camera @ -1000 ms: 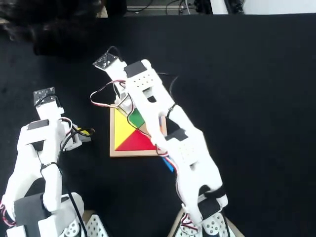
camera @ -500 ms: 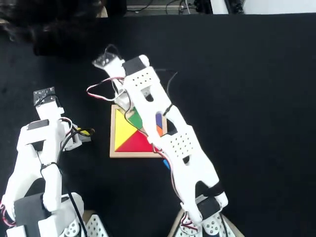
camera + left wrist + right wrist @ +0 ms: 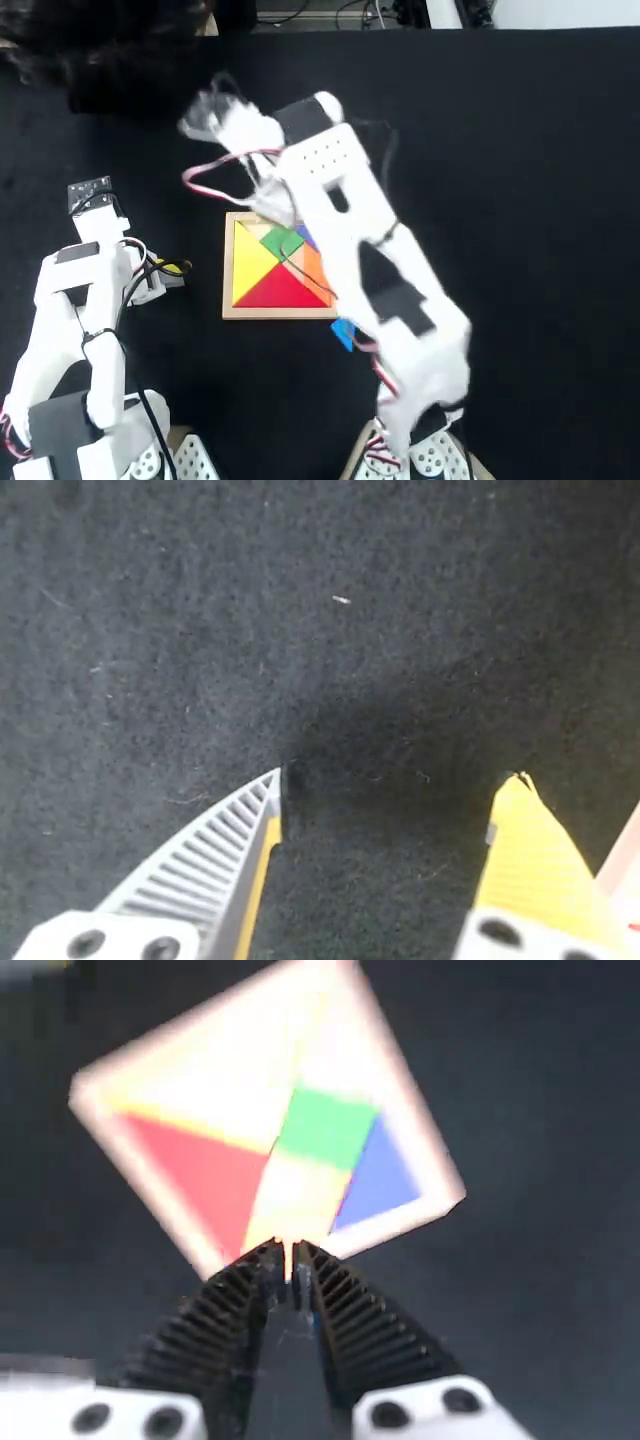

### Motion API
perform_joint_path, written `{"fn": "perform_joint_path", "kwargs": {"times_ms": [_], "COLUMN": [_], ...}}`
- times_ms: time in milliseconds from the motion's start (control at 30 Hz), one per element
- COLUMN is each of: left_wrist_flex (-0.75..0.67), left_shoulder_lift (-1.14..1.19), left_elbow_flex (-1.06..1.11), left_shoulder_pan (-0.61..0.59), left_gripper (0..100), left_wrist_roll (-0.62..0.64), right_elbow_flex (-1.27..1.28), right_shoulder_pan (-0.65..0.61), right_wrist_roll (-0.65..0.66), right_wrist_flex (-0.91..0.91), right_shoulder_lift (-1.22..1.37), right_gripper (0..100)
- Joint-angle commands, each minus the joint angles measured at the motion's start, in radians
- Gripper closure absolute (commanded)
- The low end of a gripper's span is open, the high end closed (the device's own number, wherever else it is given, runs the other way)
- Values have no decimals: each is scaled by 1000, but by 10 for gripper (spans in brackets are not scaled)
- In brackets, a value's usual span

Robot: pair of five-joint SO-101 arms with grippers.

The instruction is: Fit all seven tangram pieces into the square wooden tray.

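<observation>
Tangram pieces point(image 3: 255, 268) lie in the square wooden tray point(image 3: 270, 313); right claw point(image 3: 290, 1257) clenched empty, left claw point(image 3: 390, 785) released. Right arm may knock the five-o'clock blue piece point(image 3: 343, 333).

1. The right arm point(image 3: 340, 200) lifts and swings away from the tray point(image 3: 228, 312) toward 1 o'clock, its wrist end rising past the tray's 12 o'clock edge
2. The green square point(image 3: 281, 243) and the orange piece point(image 3: 313, 267), partly covered by the arm before, come into plain sight
3. The light blue piece point(image 3: 343, 333) lying off the tray's 5 o'clock corner shows more of itself as the forearm shifts aside
</observation>
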Motion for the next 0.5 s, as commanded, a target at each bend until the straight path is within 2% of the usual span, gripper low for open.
{"fn": "perform_joint_path", "kwargs": {"times_ms": [0, 100, 200, 267, 467], "left_wrist_flex": [3, 3, 3, 3, 2], "left_shoulder_lift": [2, 2, 2, 3, 3], "left_elbow_flex": [-51, -50, -48, -48, -48], "left_shoulder_pan": [-5, -4, -4, -4, -2], "left_gripper": [679, 679, 679, 679, 679], "left_wrist_roll": [-2, -3, -3, -3, -3], "right_elbow_flex": [475, 779, 1004, 1101, 1188], "right_shoulder_pan": [74, 123, 129, 129, 130], "right_wrist_roll": [204, 350, 423, 430, 325], "right_wrist_flex": [-61, -173, -253, -287, -374], "right_shoulder_lift": [-348, -581, -762, -837, -845], "right_gripper": [986, 984, 983, 972, 810]}}
